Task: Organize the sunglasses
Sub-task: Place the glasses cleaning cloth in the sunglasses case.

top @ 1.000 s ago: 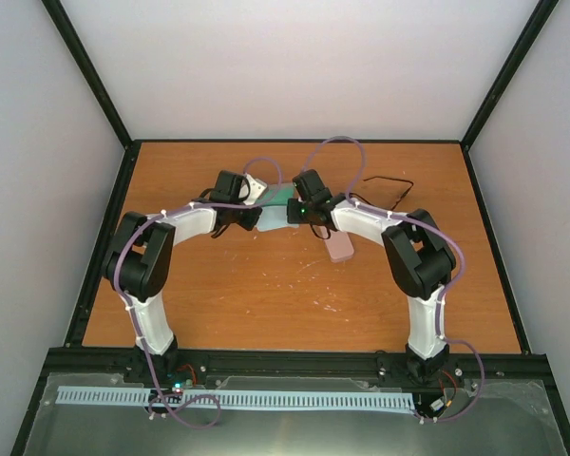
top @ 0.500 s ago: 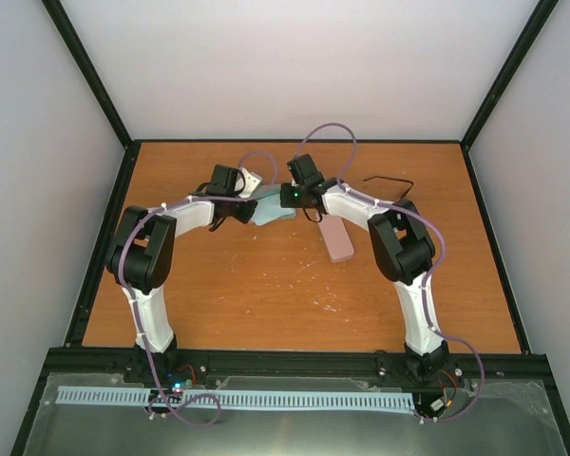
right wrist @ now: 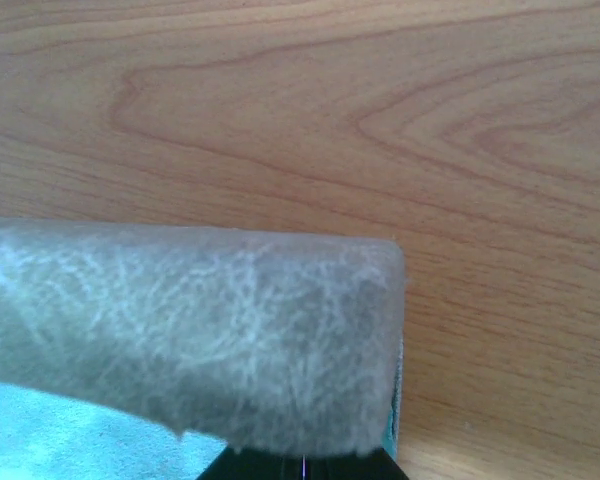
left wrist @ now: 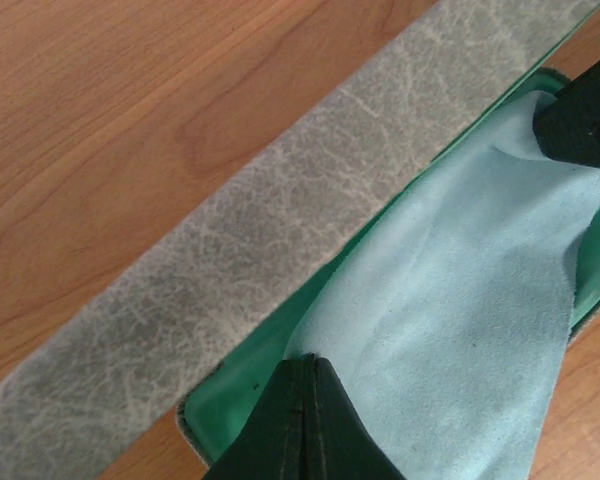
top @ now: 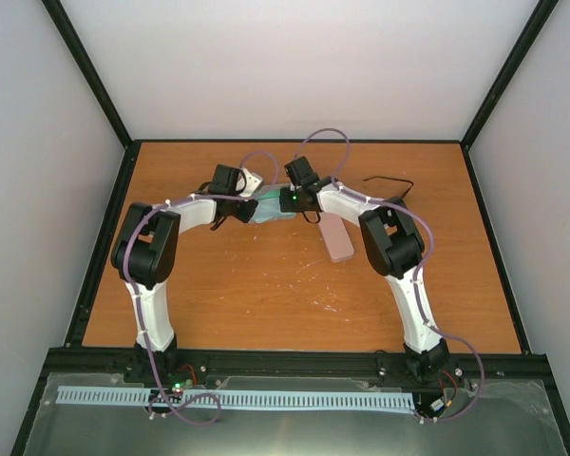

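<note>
Wooden table (top: 266, 304) with grey case (left wrist: 280, 200), pink case (top: 337, 237), sunglasses (top: 388, 178).

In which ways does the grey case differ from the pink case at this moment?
The grey case stands open and shows a green lining; the pink case looks shut. The grey case holds a light-blue cloth; the pink case shows no cloth. The grey case lies at the far middle of the wooden table; the pink case lies apart, to its right and nearer. Both are oblong and rest on the tabletop.
</note>
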